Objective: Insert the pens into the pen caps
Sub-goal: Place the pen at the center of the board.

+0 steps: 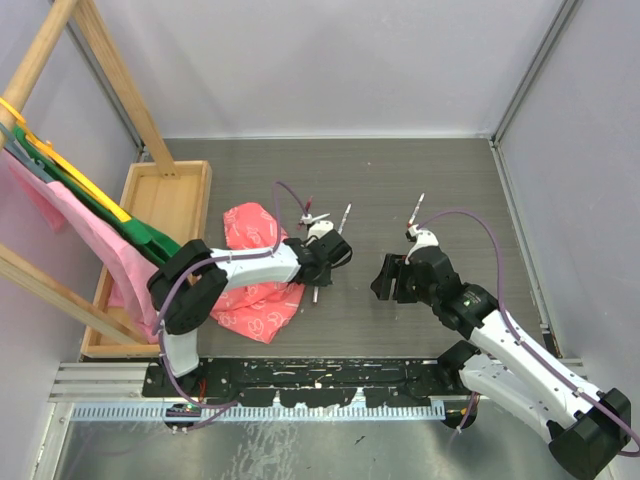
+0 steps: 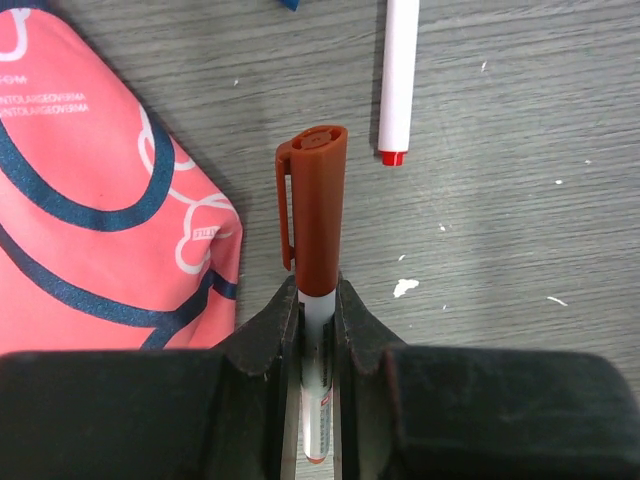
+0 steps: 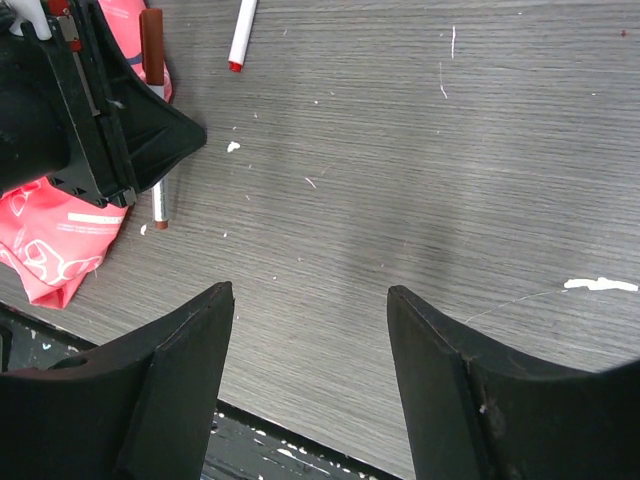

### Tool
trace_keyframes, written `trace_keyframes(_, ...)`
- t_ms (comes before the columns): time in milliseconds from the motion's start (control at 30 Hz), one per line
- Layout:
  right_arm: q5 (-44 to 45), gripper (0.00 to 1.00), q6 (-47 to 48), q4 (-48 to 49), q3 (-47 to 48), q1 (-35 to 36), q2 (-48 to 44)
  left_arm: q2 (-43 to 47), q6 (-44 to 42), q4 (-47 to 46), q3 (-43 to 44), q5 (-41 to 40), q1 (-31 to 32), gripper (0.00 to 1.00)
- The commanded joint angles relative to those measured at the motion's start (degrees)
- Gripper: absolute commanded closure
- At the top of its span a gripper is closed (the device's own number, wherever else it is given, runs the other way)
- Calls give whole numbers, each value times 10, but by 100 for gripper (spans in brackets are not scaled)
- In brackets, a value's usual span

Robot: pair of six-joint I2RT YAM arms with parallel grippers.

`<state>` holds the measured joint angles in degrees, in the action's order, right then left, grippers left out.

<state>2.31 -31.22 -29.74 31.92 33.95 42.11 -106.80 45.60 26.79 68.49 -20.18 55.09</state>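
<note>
A white-barrelled pen point(image 2: 317, 345) is clamped between the fingers of the left gripper point(image 2: 318, 300), which is closed tight on the barrel just below a dark red cap point(image 2: 320, 210). The cap is seated on the pen's forward end and juts out beyond the fingertips, its clip turned to the left in the wrist view, while the barrel's other end, with a small reddish tip, is seen farther back between the fingers. A pink cloth point(image 2: 100, 200) is spread just beside this gripper on its left, and a second pen point(image 2: 398, 80) with a red tip is laid on the table point(image 2: 520, 200) ahead and slightly to the right, apart from the cap. The right gripper point(image 3: 310, 300) is held wide open with nothing between its fingers, above bare table and well apart from the loose pens; it is faced towards the left gripper, with a gap left between the two. A further pen point(image 1: 418, 208) is seen beyond the right gripper, farther back on the table
</note>
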Motion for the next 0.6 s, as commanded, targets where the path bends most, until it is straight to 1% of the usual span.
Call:
trace_keyframes(0, -9, 32, 2, 30, 5, -3, -6, -7, -2, -2, 22, -4, -5, 91)
trace_keyframes(267, -12, 32, 8, 30, 11, -2, -5, -3, 4, -2, 13, -6, -9, 80)
trace_keyframes(567, -15, 32, 8, 28, 16, -2, -13, 16, 1, 6, 18, -6, -12, 75)
